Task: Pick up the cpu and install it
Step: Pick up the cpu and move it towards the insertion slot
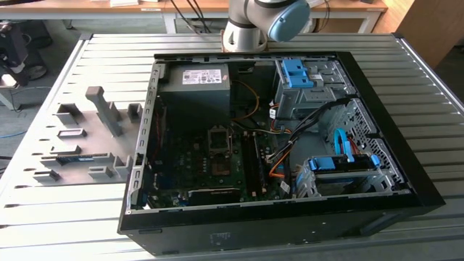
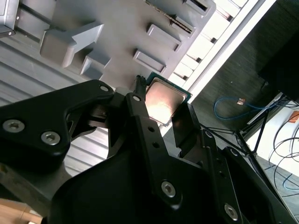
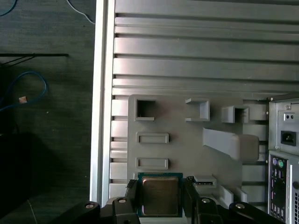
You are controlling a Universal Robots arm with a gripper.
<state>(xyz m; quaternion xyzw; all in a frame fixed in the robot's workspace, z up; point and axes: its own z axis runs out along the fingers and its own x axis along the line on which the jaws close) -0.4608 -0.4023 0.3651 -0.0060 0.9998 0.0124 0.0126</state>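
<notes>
On the exterior view's left, a grey fixture plate [image 1: 91, 138] is lying on the slatted counter [image 1: 108, 54], with the open computer case [image 1: 406, 179] sitting to its right. In both wrist views the end effector [image 3: 160, 199] [image 2: 161, 106] is clenching the cpu [image 3: 160, 192] [image 2: 164, 95] between its fingers, over the plate's edge.

Exterior view high over computer case [image 1: 254, 231] and grey fixture tray [image 1: 91, 142], both wrist views close above that tray
</notes>
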